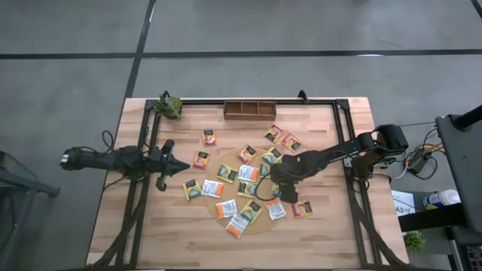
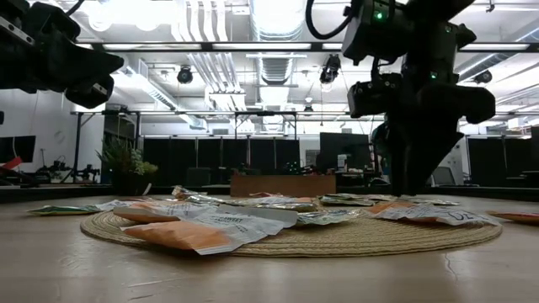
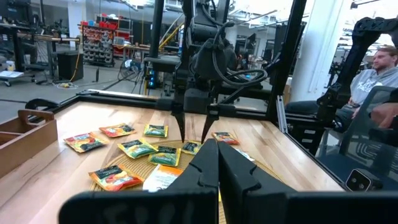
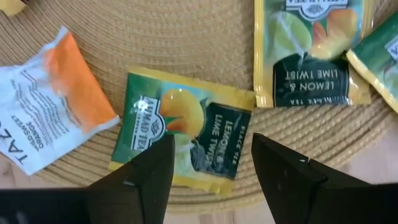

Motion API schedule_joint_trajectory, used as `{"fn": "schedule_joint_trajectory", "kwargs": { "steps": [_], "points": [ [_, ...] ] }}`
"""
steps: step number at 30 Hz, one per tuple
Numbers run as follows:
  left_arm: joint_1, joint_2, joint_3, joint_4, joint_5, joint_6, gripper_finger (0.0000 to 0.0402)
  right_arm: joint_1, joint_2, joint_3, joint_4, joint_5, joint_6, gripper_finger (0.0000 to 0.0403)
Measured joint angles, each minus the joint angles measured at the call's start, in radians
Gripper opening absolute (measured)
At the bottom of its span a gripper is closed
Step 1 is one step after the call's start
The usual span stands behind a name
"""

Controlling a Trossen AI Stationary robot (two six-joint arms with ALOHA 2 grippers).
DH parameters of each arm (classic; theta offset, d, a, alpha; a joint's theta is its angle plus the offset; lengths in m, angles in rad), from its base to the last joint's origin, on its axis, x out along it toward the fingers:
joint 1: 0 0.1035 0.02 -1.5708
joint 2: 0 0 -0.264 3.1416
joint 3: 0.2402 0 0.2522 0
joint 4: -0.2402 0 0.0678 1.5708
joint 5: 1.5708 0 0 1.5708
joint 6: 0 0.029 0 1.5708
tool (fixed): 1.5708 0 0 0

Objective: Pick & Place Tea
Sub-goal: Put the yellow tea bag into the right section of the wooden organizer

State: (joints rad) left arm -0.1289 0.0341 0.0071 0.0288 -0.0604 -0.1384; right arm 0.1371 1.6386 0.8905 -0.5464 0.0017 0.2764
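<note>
Many small tea sachets lie flat on a round woven mat (image 4: pixel 186 37) and on the wooden table around it. My right gripper (image 4: pixel 211 165) points steeply down over the mat's right part, open. Its fingers stand a little above a dark green and yellow sachet (image 4: pixel 183 140) without touching it. A second green sachet (image 4: pixel 311 56) and a white and orange one (image 4: pixel 50 118) lie beside that sachet. The left wrist view shows the same gripper (image 3: pixel 193 134) from across the table. My left gripper (image 1: pixel 181 164) waits level at the table's left, shut, holding nothing.
A brown wooden compartment tray (image 1: pixel 250 110) stands at the far edge, with a small potted plant (image 1: pixel 169 105) at the far left corner. More sachets (image 1: pixel 282 138) lie off the mat toward the far right. A seated person (image 3: pixel 379 68) shows beyond the table.
</note>
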Motion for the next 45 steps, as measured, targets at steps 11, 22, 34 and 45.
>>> {"fn": "schedule_joint_trajectory", "kwargs": {
  "steps": [11,22,34,45],
  "points": [
    [0.000,0.000,0.000,0.000,0.000,0.000,0.0000,0.000,-0.002,-0.068,0.044,0.001,0.000,0.0210],
    [0.000,0.000,0.000,0.000,0.000,0.000,0.0000,-0.003,-0.002,-0.075,0.064,0.022,0.004,0.0199],
    [0.000,0.000,0.000,0.000,0.000,0.000,0.0000,-0.005,-0.002,-0.075,0.064,0.032,-0.003,0.0029],
    [0.000,0.000,0.000,0.000,0.000,0.000,0.0000,-0.005,-0.010,-0.021,0.014,0.032,-0.016,0.0008]
  ]
}}
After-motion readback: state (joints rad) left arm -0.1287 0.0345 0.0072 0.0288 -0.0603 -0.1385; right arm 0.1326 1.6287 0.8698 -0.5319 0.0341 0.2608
